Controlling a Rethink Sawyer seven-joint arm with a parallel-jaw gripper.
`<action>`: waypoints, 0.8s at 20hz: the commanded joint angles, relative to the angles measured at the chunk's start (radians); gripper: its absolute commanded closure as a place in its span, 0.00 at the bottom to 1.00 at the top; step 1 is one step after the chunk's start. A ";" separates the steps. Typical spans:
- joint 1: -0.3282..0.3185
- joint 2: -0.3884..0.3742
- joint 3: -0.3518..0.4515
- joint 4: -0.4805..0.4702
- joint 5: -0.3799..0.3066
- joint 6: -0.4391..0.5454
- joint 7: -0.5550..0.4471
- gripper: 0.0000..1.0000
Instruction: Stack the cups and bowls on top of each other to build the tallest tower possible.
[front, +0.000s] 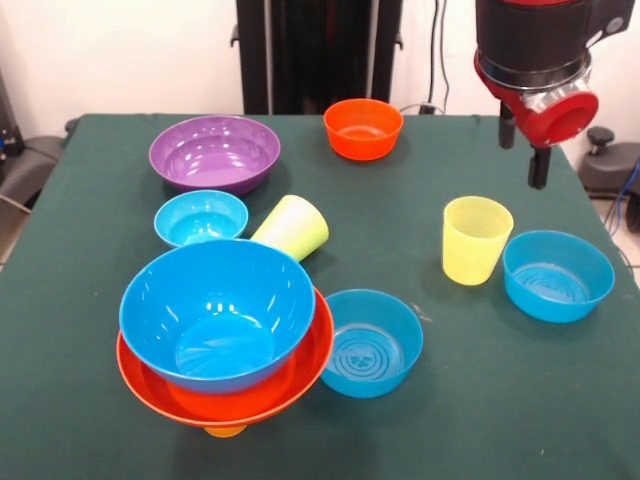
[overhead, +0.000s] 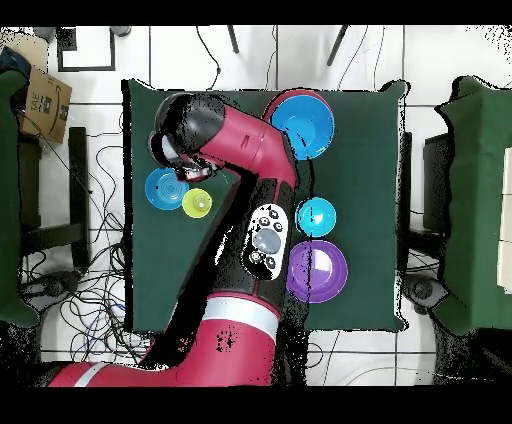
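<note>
The tower (front: 225, 340), a large blue bowl nested in a wider orange bowl over an orange cup, stands at the table's front. Just beside it lie a tipped lime green cup (front: 292, 228) and a medium blue bowl (front: 368, 342). Well away, the gripper (front: 538, 160) hangs above the pale yellow cup (front: 476, 239); whether it is spread or closed I cannot tell. Likely next: descend and grasp that cup.

The red and black Sawyer arm (overhead: 240, 190) reaches across the table from its pedestal. Its wrist hangs high, with dark gripper (front: 537, 160) tips pointing down; finger spacing is unclear.
</note>
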 joint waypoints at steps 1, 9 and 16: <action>-0.004 0.095 0.114 0.092 -0.057 -0.088 -0.001 0.00; -0.001 0.116 0.120 0.116 -0.052 -0.247 -0.014 0.00; -0.003 0.168 0.117 0.072 -0.058 -0.386 0.004 0.00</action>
